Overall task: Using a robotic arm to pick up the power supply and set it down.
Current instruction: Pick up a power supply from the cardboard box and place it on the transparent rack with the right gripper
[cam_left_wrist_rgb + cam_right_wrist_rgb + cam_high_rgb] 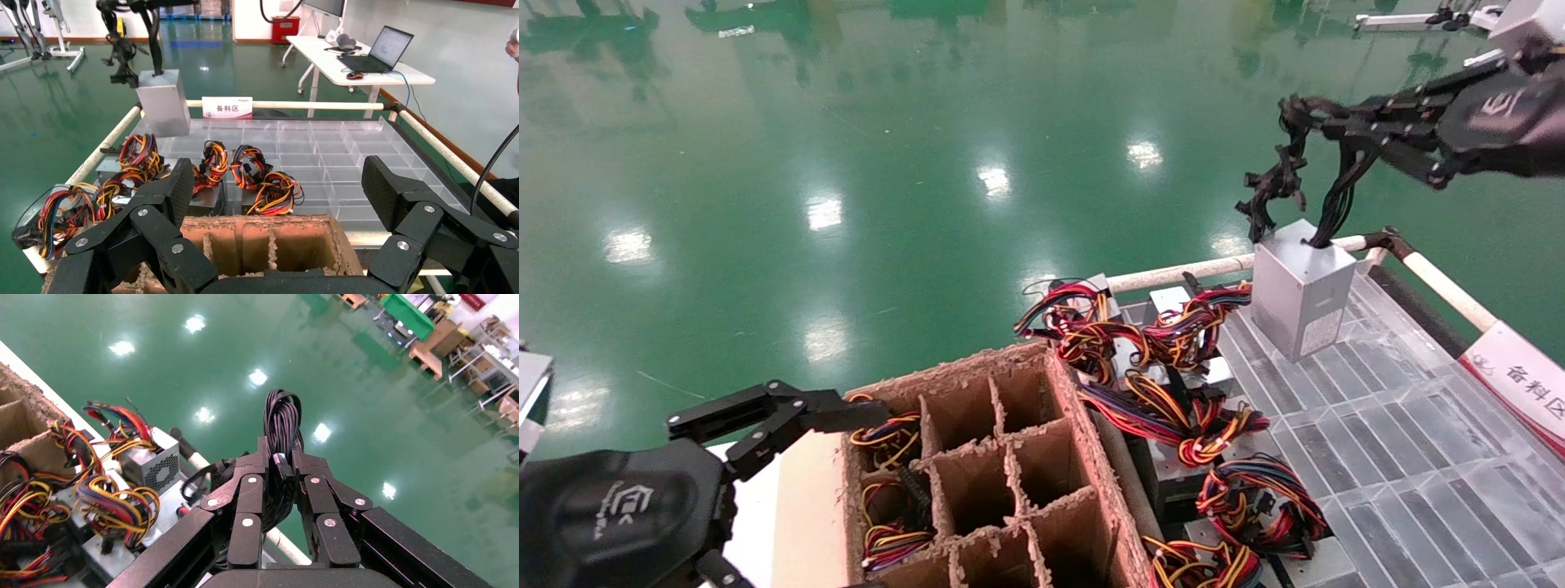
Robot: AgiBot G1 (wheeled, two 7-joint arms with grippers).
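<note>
The power supply (pixel 1299 290), a silver-grey metal box, is at the far corner of the clear gridded tray (pixel 1401 441). I cannot tell whether its lower edge touches the tray surface. An all-black cable bundle (pixel 1340 192) rises from its top into my right gripper (pixel 1305 114), which is shut on the bundle (pixel 281 416) above the box. The left wrist view shows the box (pixel 162 101) far off under those cables. My left gripper (pixel 829 425) is open and empty, low at the near left beside the cardboard box (pixel 1009 457).
The divided cardboard box (pixel 269 245) holds some coloured wire bundles. Several grey boxes with red-yellow-black wires (pixel 1173 408) lie between it and the tray. White rail pipes (pixel 1189 269) edge the tray, with a sign (pixel 1520 380) on the right rail. Green floor lies beyond.
</note>
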